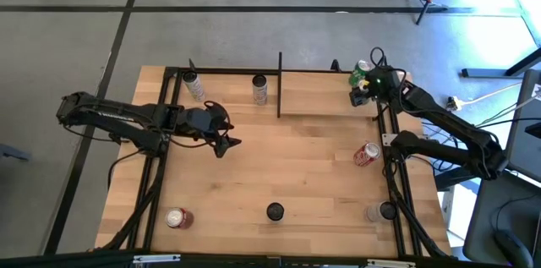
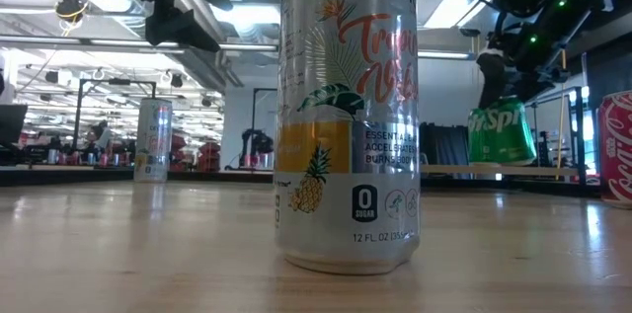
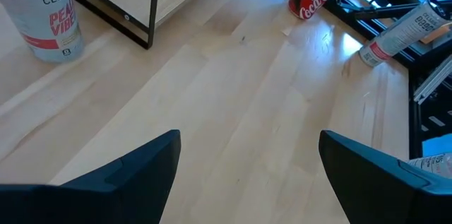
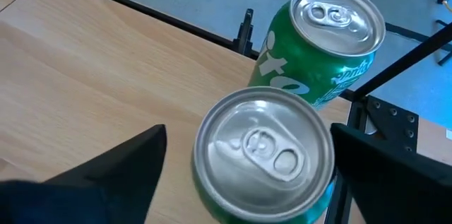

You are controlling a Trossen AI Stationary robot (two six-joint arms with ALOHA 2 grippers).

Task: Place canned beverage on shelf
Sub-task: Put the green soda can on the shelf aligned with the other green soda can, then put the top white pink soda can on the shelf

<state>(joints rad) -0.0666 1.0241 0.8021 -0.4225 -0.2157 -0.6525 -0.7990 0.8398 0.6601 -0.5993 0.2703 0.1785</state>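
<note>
The shelf [image 1: 325, 95] is a light-wood board with black posts at the table's far edge, right of centre. Two green cans stand upright on its far right corner, one [image 4: 321, 40] beyond the other [image 4: 265, 157]. My right gripper [image 1: 365, 92] is above the nearer can, pointing down, open, with one finger on each side of its top. In the low view a green can [image 2: 502, 133] shows under that gripper. My left gripper [image 1: 224, 141] hovers open and empty over the table's left middle, also shown in the left wrist view [image 3: 247, 167]. My right gripper comes from above with its fingers on either side of the nearer green can's top rim [image 4: 212, 132]. Bare wood shows between one finger [image 4: 134, 164] and the can. The other finger [image 4: 385, 164] lies at the rim, and I cannot tell whether it touches.
A tall Celsius can [image 1: 275, 211] stands near the front centre and fills the low view [image 2: 346, 116]. Another Celsius can [image 1: 259, 90] stands just left of the shelf. A red cola can [image 1: 366, 154] stands right of centre. More cans are at the front left [image 1: 177, 217], front right [image 1: 380, 211] and far left [image 1: 193, 86].
</note>
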